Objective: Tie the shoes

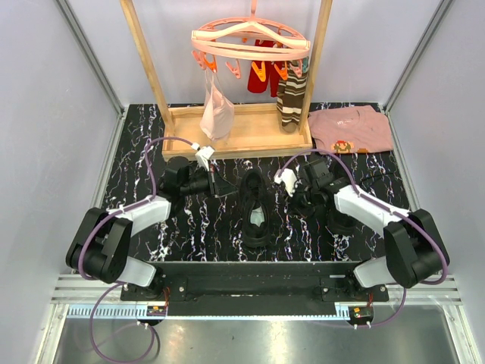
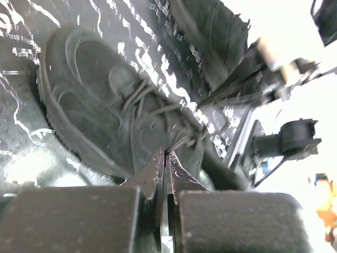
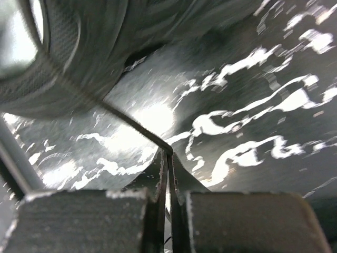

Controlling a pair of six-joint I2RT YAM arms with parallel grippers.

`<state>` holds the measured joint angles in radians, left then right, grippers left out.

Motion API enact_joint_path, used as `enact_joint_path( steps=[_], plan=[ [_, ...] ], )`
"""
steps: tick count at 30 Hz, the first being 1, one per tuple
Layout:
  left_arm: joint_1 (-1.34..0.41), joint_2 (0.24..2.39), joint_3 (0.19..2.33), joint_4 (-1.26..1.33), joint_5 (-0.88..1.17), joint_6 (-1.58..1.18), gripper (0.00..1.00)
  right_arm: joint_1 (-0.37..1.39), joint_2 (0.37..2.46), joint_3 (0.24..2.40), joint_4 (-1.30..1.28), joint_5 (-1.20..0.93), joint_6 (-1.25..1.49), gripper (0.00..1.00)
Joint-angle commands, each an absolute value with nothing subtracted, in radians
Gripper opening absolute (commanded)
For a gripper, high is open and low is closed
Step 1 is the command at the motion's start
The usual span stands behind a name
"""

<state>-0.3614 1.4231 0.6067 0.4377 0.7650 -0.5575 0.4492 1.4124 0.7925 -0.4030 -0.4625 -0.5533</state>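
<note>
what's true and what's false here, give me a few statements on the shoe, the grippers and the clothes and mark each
1. The right gripper is shut on a lace. True.
2. The pink shirt hangs from the hanger. False: it lies folded on the table, at the far right.
3. The left gripper is wide open. False: it is shut, its tips at the laces of the shoe.
4. A striped sock hangs from the hanger. True.
5. The middle shoe sits inside the wooden tray. False: it stands on the table in front of the tray, between the two arms.
</note>
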Motion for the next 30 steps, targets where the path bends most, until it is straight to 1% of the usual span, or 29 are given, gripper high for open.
enact_joint_path(
  steps=[1,16,20,24,30],
  plan=[
    [-0.33,1.4,0.623,0.584,0.703,-0.684,0.0,0.456,1.397,0.776,-0.488,-0.52,-0.526,0.0],
    [-0.207,1.422,0.611,0.575,0.669,-0.762,0.0,0.454,1.454,0.798,-0.517,-0.497,-0.534,0.0],
    [-0.204,1.434,0.607,0.598,0.682,-0.762,0.0,0.454,1.453,0.816,-0.531,-0.508,-0.522,0.0],
    [-0.242,1.421,0.612,0.659,0.745,-0.727,0.0,0.453,1.414,0.911,-0.535,-0.578,-0.44,0.0],
    [-0.276,1.402,0.595,0.683,0.755,-0.706,0.0,0.448,1.382,0.962,-0.442,-0.607,-0.322,0.0]
  ],
)
